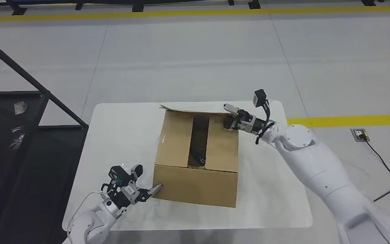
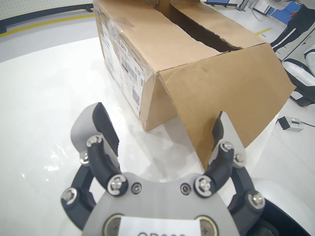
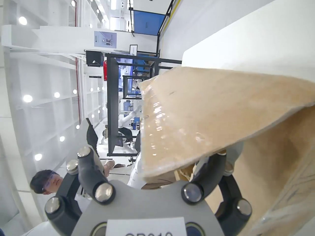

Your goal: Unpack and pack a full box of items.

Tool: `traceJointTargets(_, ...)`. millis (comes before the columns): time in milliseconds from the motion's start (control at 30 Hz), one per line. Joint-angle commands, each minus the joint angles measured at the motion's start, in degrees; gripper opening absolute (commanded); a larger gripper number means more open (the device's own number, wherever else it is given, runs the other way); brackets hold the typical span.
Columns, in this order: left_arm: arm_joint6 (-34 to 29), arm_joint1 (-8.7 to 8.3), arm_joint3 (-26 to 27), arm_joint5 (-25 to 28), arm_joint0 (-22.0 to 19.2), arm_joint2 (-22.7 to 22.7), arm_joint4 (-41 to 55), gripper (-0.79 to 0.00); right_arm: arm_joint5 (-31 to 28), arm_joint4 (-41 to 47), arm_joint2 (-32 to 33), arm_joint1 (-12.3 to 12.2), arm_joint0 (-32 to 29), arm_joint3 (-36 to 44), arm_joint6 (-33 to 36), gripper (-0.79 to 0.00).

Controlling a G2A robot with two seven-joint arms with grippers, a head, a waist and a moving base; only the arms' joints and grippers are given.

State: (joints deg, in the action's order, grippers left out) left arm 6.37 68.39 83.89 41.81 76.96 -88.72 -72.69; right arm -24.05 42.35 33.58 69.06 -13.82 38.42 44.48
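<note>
Box: I see the cardboard box (image 1: 183, 143) standing mid-table (image 1: 116, 152). Two of its top flaps are folded flat with a dark gap (image 1: 198, 141) running between them, and I cannot make out what lies inside.
Far flap: the far flap (image 3: 209, 104) stands raised off the box's far edge.
Near flap: the near flap (image 2: 226, 94) hangs outward and down over the box's near side.
Right gripper: the right gripper (image 1: 228, 119) sits at the box's far right corner with its fingers spread wide. The far flap's corner lies between them, though I cannot tell whether a pad touches it.
Left gripper: the left gripper (image 2: 160, 121) is low at the box's near left corner, spread wide and holding nothing, just beside the near flap's edge.
</note>
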Motion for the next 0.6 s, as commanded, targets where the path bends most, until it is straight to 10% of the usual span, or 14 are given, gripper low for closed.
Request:
traceJointTargets(0, 0.00, 0.00, 0.00, 0.00, 0.00, 0.00, 0.00, 0.000, -0.33, -2.97, -0.78, 1.12, 1.48, -1.97, -2.67, 0.000)
traceJointTargets(567, -0.22, 0.02, 0.28, 0.58, 0.11, 0.27, 1.80, 0.000, 1.56, -3.37, -0.78, 2.54, 1.45, -3.05, -5.67, 0.000)
